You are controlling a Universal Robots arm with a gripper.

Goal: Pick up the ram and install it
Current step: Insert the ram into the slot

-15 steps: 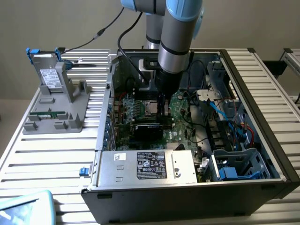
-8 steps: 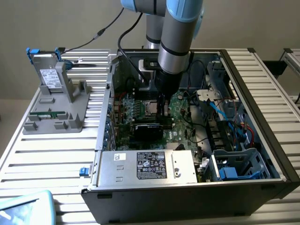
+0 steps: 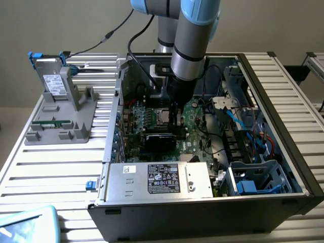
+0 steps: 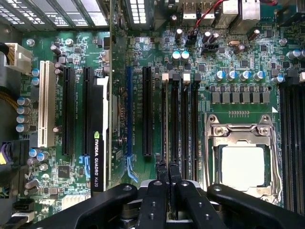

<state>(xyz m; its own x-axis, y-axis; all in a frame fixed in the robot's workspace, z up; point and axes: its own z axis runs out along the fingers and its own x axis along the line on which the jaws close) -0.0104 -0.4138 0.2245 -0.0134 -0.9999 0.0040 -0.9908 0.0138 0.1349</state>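
The ram point(image 3: 50, 122) is a thin green stick lying flat on the grey fixture point(image 3: 61, 132), outside the computer case on the exterior view's left. My gripper point(image 3: 177, 117) hangs inside the open case, low over the motherboard point(image 3: 195, 121), right at another ram stick. In the wrist view its black fingers point(image 4: 161, 172) stand close together, shut, with the thin edge of that stick seen between them. The gripper point(image 4: 168, 167) sits just over the row of long dark memory slots point(image 4: 180, 124), one of which has that stick standing in it. The CPU socket point(image 4: 243, 164) lies beside those slots.
A grey boxy drive point(image 3: 50, 76) with a white sticker and blue tabs stands upright at the fixture's back. Inside the case are a graphics card point(image 4: 97, 157), the power supply point(image 3: 157, 178), blue and white cables point(image 3: 238, 119) and a drive cage point(image 3: 263, 177).
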